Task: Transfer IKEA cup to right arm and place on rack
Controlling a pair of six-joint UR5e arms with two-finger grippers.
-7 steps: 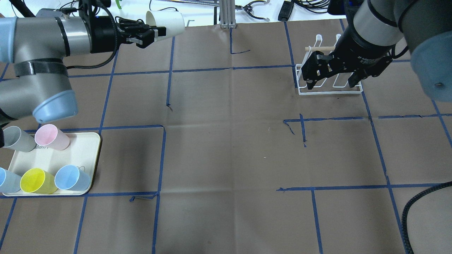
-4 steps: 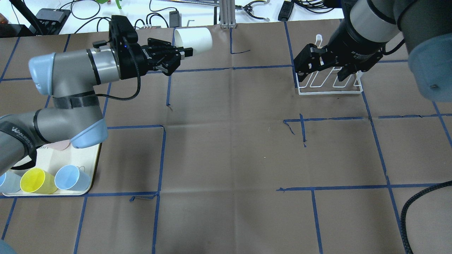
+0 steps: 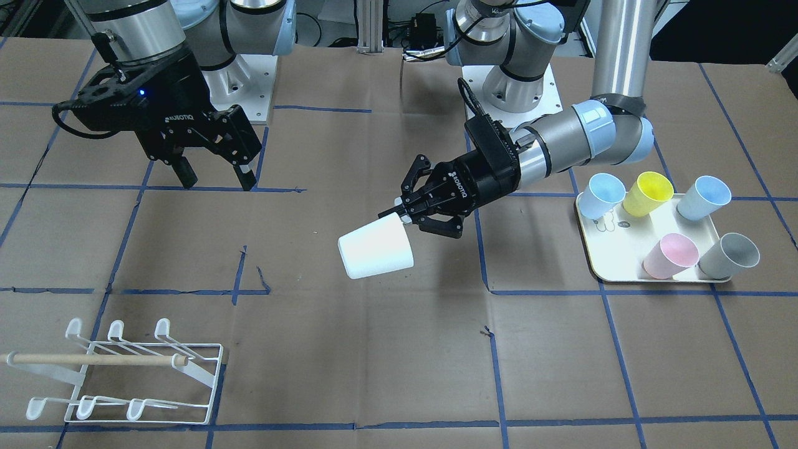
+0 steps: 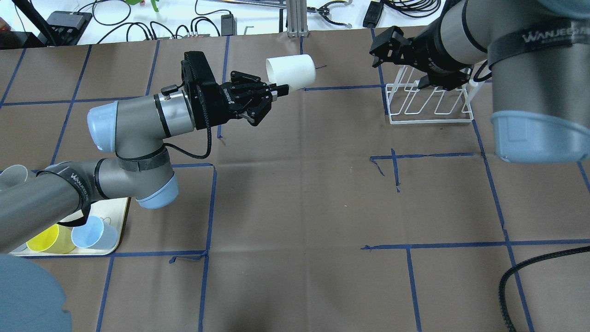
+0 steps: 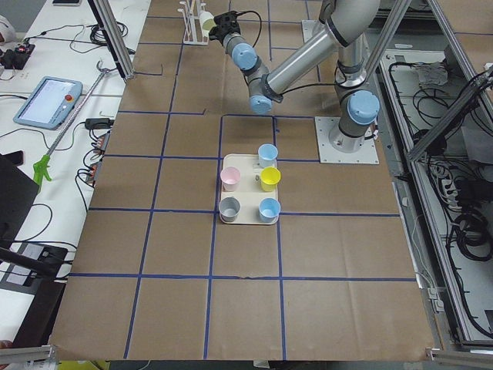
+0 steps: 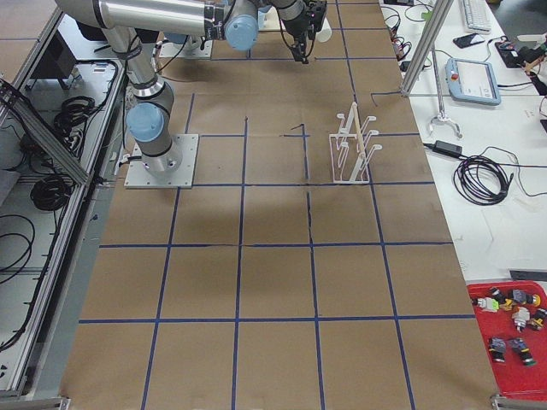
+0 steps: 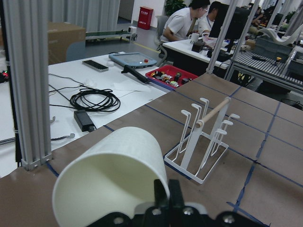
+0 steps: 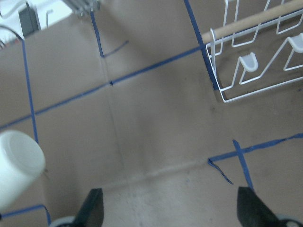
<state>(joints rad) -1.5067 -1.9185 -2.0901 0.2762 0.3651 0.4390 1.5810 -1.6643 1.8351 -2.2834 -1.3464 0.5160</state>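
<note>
A white cup (image 3: 376, 248) hangs on its side above the table's far middle, also seen from overhead (image 4: 291, 71). My left gripper (image 3: 402, 218) is shut on its rim, one finger inside the mouth, as the left wrist view (image 7: 113, 175) shows. My right gripper (image 3: 218, 181) is open and empty, held high on the near side of the rack. Its fingers (image 8: 92, 208) frame bare table, with the cup (image 8: 16, 170) at that view's left edge. The white wire rack (image 3: 124, 374) with the wooden dowel stands empty at the far right (image 4: 431, 103).
A cream tray (image 3: 617, 255) at the robot's left carries several cups: two blue, a yellow (image 3: 648, 193), a pink (image 3: 670, 255) and a grey (image 3: 729, 254). Cables and an aluminium post (image 4: 295, 18) lie beyond the far edge. Blue tape lines cross the brown cover.
My left arm has swung the cup to the right, from the far left toward the table's middle. My right gripper has shifted a little on the near side of the rack.
</note>
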